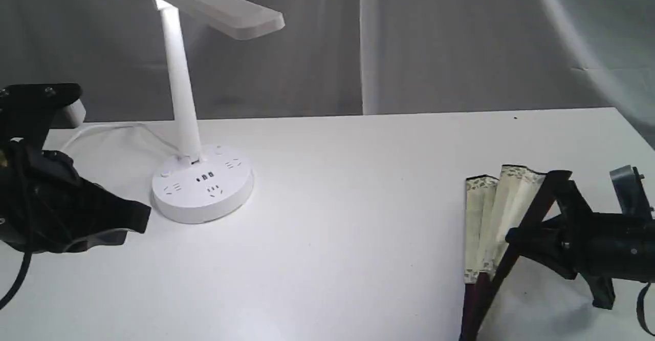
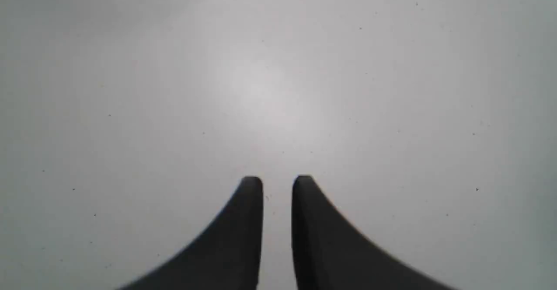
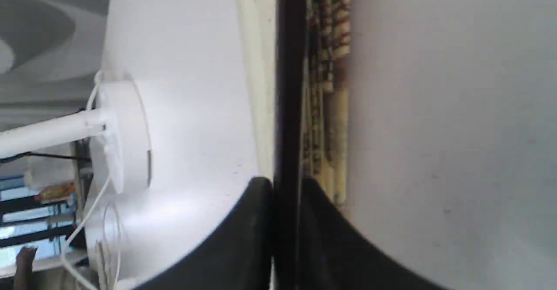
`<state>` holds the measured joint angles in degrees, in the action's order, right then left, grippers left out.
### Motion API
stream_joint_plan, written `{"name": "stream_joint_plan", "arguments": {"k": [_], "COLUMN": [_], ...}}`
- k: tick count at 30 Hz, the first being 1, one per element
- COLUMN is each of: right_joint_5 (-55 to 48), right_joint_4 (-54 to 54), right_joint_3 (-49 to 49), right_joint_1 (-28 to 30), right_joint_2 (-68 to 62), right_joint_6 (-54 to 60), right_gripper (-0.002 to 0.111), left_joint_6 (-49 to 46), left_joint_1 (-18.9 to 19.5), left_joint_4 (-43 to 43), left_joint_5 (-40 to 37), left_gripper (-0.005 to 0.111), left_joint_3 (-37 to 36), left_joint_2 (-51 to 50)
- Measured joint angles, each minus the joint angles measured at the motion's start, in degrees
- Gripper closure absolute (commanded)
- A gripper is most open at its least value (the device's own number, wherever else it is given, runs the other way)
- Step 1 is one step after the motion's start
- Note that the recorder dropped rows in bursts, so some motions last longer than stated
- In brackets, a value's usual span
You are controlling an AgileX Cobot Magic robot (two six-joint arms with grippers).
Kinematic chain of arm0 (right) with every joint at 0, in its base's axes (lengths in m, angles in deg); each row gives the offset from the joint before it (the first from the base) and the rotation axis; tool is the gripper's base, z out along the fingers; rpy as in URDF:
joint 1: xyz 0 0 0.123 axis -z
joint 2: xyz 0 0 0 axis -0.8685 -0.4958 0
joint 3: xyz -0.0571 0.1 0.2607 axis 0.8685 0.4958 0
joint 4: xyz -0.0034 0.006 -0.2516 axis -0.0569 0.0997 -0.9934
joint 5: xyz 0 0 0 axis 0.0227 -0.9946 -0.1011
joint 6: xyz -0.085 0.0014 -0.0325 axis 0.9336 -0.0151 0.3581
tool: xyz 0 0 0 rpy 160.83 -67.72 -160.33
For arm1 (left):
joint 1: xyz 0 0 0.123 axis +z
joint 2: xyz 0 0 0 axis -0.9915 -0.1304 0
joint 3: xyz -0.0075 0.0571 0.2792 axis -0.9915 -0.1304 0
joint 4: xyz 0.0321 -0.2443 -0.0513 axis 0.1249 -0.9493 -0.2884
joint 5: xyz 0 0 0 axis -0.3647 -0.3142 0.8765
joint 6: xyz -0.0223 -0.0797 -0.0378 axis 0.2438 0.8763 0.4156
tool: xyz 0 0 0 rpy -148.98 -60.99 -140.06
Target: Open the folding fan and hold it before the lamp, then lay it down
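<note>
the folding fan (image 1: 494,218) (partly spread) is pinched by its dark guard in the right gripper (image 3: 285,185); left gripper (image 2: 277,185), nearly closed and empty, hovers near the lamp (image 1: 202,187).

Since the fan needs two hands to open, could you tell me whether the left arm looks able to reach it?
Probably yes: bare table lies between the left gripper and the folding fan, which the right gripper grips.

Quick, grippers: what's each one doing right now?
Left gripper: nearly closed, holding nothing, over bare table.
Right gripper: closed on the dark outer guard of the folding fan, which is partly spread.
</note>
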<state>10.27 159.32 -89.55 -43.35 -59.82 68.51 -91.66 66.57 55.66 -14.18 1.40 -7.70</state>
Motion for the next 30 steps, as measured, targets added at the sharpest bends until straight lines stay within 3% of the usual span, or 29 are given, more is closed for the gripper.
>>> {"name": "stream_joint_plan", "arguments": {"k": [7,15,21,30], "right_joint_5": [-12.22,-12.62,-12.62,-12.62], "right_joint_4": [1.39,0.32,-4.24,-7.67], "right_joint_3": [0.0,0.0,0.0,0.0], "right_joint_1": [0.0,0.0,0.0,0.0], "right_joint_2": [-0.1,-0.1,-0.1,-0.1], "right_joint_6": [7.38,8.17,7.62,4.67], "right_gripper": [0.108,0.108,0.108,0.108], "left_joint_6": [0.0,-0.96,-8.5,-11.23], "left_joint_1": [0.0,0.0,0.0,-1.13], "left_joint_4": [-0.24,-8.31,-18.77,-18.09], "left_joint_5": [1.07,2.97,5.73,2.24], "left_gripper": [0.094,0.094,0.09,0.1], "left_joint_3": [0.0,0.0,0.0,3.23], "left_joint_2": [0.0,0.0,-0.29,-9.52]}}
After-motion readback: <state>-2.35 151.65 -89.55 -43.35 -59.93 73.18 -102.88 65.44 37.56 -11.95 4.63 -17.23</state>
